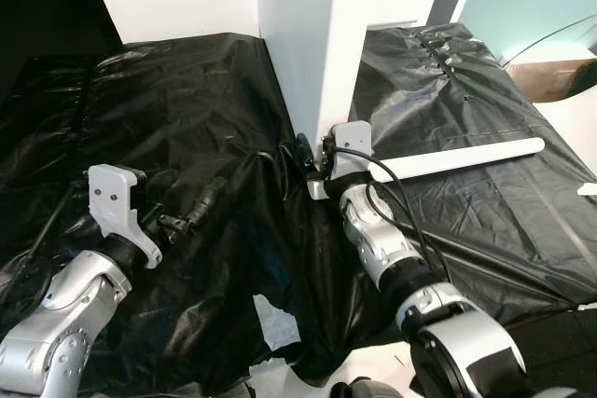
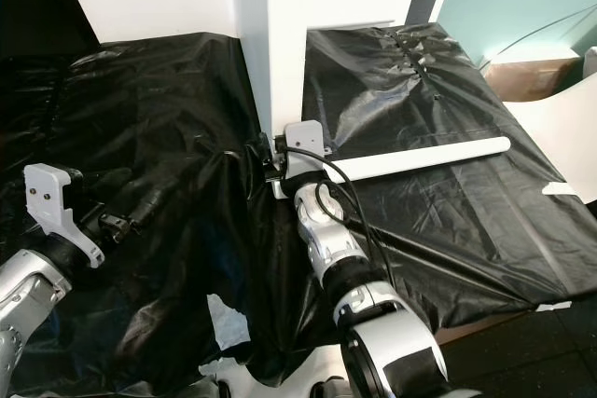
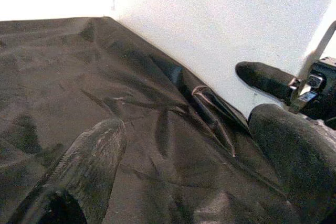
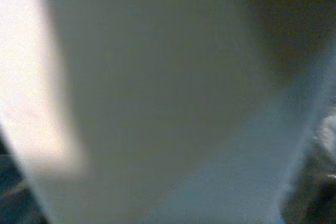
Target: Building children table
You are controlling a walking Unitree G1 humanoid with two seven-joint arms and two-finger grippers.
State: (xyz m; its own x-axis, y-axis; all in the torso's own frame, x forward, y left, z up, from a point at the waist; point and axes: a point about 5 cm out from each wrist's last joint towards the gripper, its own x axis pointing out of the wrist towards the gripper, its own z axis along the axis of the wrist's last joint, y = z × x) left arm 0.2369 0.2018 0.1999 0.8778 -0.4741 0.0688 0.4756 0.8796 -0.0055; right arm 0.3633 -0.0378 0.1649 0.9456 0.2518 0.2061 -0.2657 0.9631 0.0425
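Your right tool sits at the foot of the upright white panel, gripping the panel's lower end beside the white table leg, which lies across the black sheet toward its right edge; I judge you're mating leg to panel; your left tool hovers open, so bring it across to steady the panel.

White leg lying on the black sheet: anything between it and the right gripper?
Nothing visible does. The white leg lies on the black sheet right beside the right gripper, which is against the upright white panel.
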